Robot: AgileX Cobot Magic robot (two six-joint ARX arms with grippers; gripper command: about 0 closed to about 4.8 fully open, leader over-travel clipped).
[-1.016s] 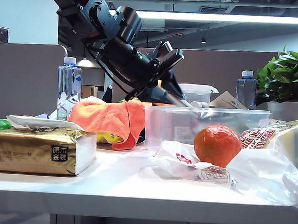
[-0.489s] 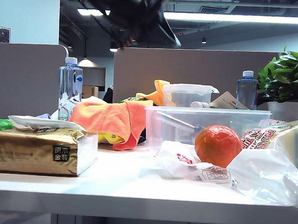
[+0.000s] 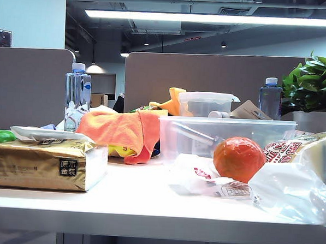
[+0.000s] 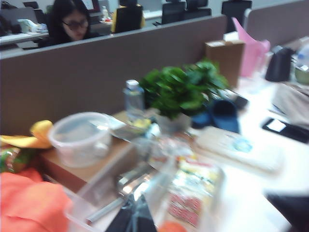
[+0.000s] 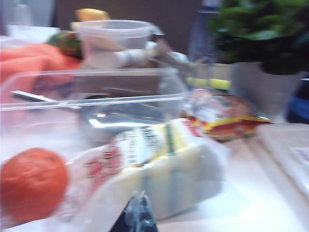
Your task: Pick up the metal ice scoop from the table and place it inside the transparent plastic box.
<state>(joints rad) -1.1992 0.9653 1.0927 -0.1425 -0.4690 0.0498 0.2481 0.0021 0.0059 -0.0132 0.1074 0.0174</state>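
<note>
We see the metal ice scoop (image 4: 126, 189) in the transparent plastic box (image 3: 228, 137) beyond our left gripper (image 4: 136, 218), closed empty, right gripper (image 5: 139, 216) state unclear; a careless sweep could knock the box.

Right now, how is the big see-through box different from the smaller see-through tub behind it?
The transparent plastic box is wide, low and open on top, while the smaller lidded container is narrower and has a lid on. The transparent plastic box holds the metal ice scoop; what the lidded container holds is hard to tell. The box stands nearer the table's front; the container sits behind it. Both are clear plastic.
</note>
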